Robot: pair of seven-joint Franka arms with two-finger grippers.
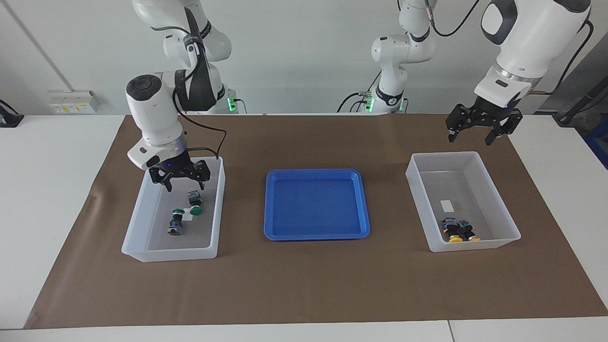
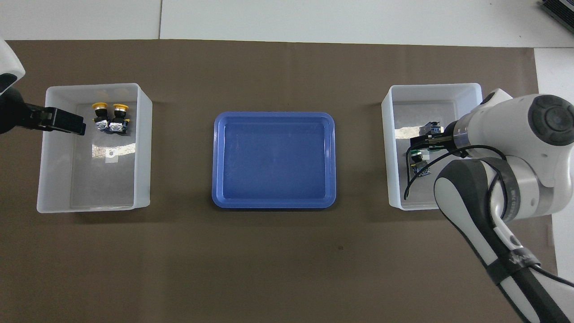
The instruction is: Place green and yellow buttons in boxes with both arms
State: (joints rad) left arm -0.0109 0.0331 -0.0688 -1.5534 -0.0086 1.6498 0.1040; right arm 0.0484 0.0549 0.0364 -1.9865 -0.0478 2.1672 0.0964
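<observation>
Two green buttons (image 1: 194, 205) (image 1: 176, 221) lie in the translucent box (image 1: 136, 223) at the right arm's end. My right gripper (image 1: 184, 186) hangs open and empty just above them, over the middle of the box. Two yellow buttons (image 1: 453, 232) (image 1: 470, 232) lie side by side in the box (image 1: 504, 209) at the left arm's end. My left gripper (image 1: 470, 139) is open and empty, raised over that box. In the overhead view the yellow buttons (image 2: 110, 117) show clearly, while the right arm covers part of the green ones (image 2: 418, 155).
A shallow blue tray (image 1: 317, 204) with nothing in it lies on the brown mat (image 1: 304, 280) between the two boxes. A small white label (image 1: 447, 205) lies inside the box with the yellow buttons. White table surrounds the mat.
</observation>
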